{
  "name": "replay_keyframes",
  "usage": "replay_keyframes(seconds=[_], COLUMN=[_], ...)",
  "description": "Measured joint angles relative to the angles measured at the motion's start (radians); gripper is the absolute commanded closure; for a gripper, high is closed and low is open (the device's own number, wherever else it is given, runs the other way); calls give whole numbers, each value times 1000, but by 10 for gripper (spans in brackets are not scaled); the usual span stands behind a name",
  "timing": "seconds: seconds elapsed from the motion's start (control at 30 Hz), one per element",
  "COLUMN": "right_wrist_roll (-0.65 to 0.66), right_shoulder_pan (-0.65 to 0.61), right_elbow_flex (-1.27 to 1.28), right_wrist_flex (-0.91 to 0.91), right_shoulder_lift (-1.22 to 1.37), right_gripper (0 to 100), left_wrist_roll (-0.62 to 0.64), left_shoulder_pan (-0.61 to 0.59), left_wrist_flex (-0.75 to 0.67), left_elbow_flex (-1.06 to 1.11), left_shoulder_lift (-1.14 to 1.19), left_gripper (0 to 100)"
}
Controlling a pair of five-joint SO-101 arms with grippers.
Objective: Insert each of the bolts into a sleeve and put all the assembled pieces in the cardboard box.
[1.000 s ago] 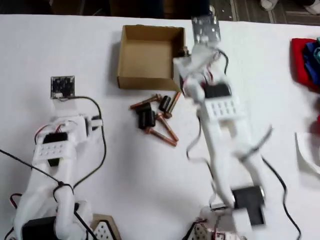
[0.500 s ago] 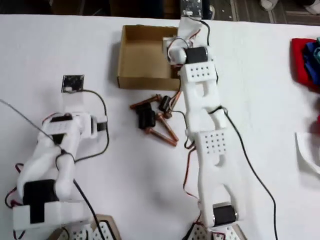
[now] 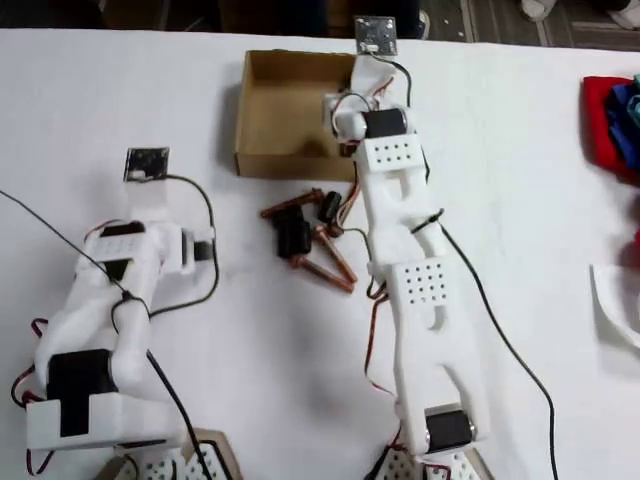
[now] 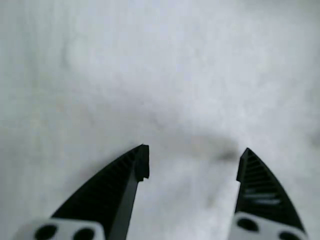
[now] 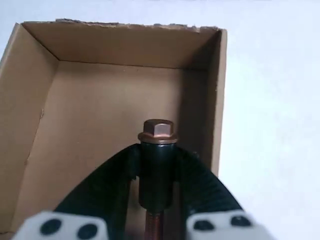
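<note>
My right gripper (image 5: 157, 152) is shut on an assembled piece, a copper bolt (image 5: 158, 131) standing in a black sleeve (image 5: 156, 175). It hangs over the inside of the open cardboard box (image 5: 100, 120), close to one side wall. In the high view the right arm (image 3: 385, 150) stretches to the box (image 3: 290, 75) at its right wall. Several loose copper bolts (image 3: 325, 268) and black sleeves (image 3: 293, 235) lie on the table just in front of the box. My left gripper (image 4: 192, 162) stands open over bare white table, nothing between its fingers, at the left of the table.
The white table (image 3: 250, 380) carries the arms' cables (image 3: 205, 260). A red cloth bundle (image 3: 608, 110) and a white curved object (image 3: 612, 305) sit at the right edge. The left arm (image 3: 110, 290) is folded back near the front left.
The right arm swung left from beside the box's right corner to over the box and stretched out straight. The left arm moved forward and shifted slightly right.
</note>
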Motion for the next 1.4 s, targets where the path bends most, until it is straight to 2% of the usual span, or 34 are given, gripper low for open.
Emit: replay_keyframes(seconds=[0.87,1.1,1.4], right_wrist_roll=[0,0,0], right_shoulder_pan=[-17,-17,-20], right_elbow_flex=[81,81,78], right_wrist_flex=[-80,-80,-84], right_shoulder_lift=[0,0,-2], right_gripper=[974,846,857], left_wrist_roll=[0,0,0], left_shoulder_pan=[0,0,0], left_wrist_flex=[0,0,0], left_elbow_flex=[0,0,0], left_shoulder_lift=[0,0,0], left_gripper=[710,710,710])
